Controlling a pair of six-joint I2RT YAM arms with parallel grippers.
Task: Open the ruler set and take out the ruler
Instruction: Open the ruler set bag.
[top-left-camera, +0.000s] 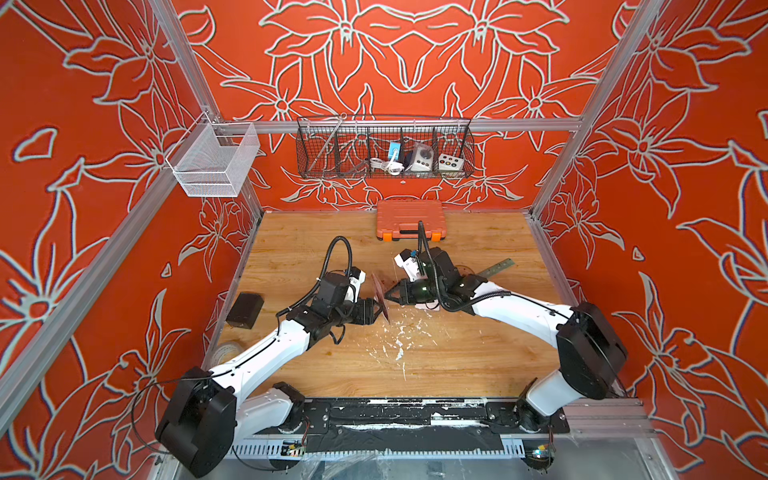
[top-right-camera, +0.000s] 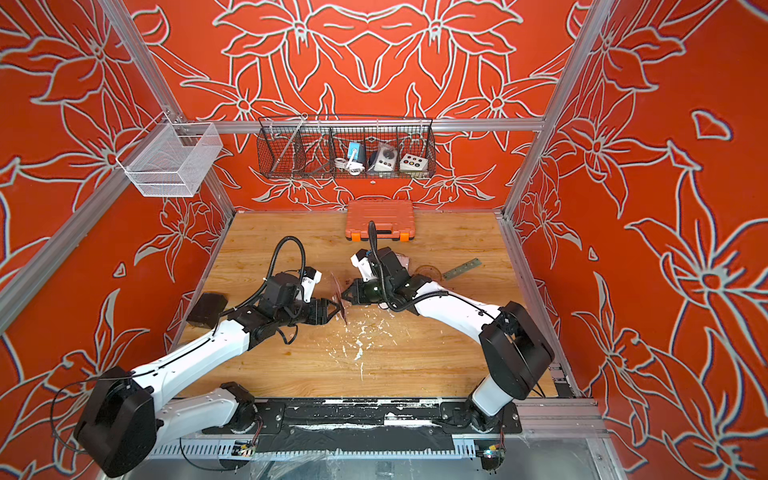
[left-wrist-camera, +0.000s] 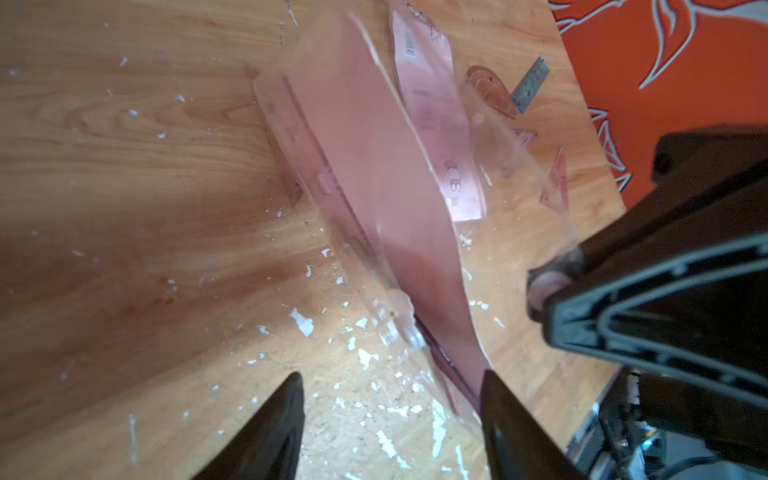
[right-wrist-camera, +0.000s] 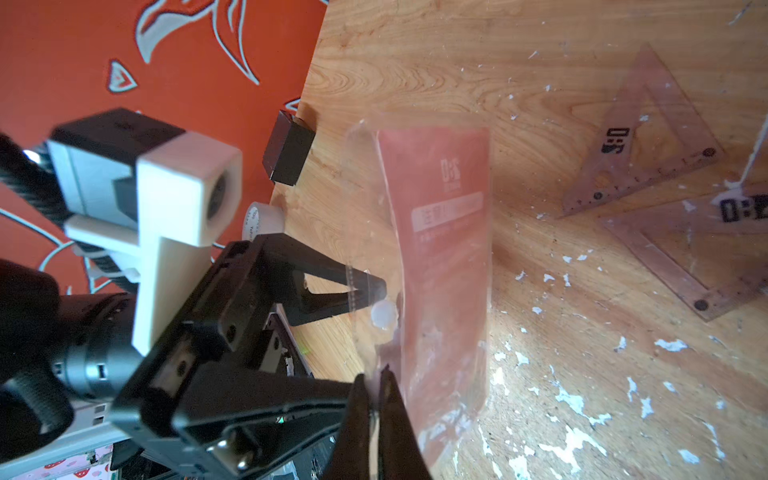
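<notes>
The ruler set (top-left-camera: 380, 295) (top-right-camera: 337, 291) is a clear plastic pouch (right-wrist-camera: 444, 249) with a pink card inside, held on edge above mid-table. My right gripper (right-wrist-camera: 373, 372) (top-left-camera: 387, 296) is shut on one edge of the pouch. My left gripper (left-wrist-camera: 392, 374) (top-left-camera: 380, 309) faces it from the other side with its jaws apart. The pouch's (left-wrist-camera: 374, 166) lower corner lies against one of its fingers. A dark ticked line runs along the pouch's side. A grey metal ruler (top-left-camera: 496, 268) (top-right-camera: 462, 268) (left-wrist-camera: 530, 83) lies loose at the right.
Two clear set squares (right-wrist-camera: 640, 137) (right-wrist-camera: 698, 257), a protractor (left-wrist-camera: 490, 89) and a pink paper slip (left-wrist-camera: 432, 104) lie by the right arm. An orange case (top-left-camera: 410, 218) stands at the back. A black box (top-left-camera: 245, 309) and a tape roll (top-left-camera: 224, 353) sit at the left edge.
</notes>
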